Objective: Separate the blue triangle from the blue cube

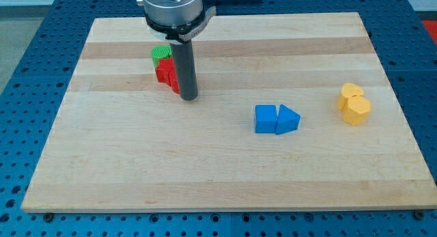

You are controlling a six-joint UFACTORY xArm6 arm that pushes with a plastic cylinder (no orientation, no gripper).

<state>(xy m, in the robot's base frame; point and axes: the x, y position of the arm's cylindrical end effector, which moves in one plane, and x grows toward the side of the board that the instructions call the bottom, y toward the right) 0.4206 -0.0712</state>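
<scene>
Blue cube [265, 119] and blue triangle [288, 119] sit side by side, touching, a bit right of the surface's centre and toward the view's bottom half. Cube on the view's left, triangle on the view's right. The pair's long axis runs roughly left-right across the view. Triangle's pointed end faces the view's right, slightly up; its flat side is against the cube's right face.

The end effector is a bare dark rod, no jaws to open or close. My tip [189, 98] rests on the surface well to the view's left of the blue pair and higher in the view, not touching either. It sits just beside the red block [164, 73], at its lower-right side, contact can't be confirmed. A green block [161, 53] sits right behind the red one, toward the view's top; shapes of both are partly hidden by the rod.

Two yellow blocks [354, 104] huddle together near the view's right edge, apart from the triangle, with a gap between.

Wooden surface [136, 175]: bare wood below the blue pair down to the bottom edge, also to its left and above it. The right side is tighter, with the yellow blocks and then the edge.
</scene>
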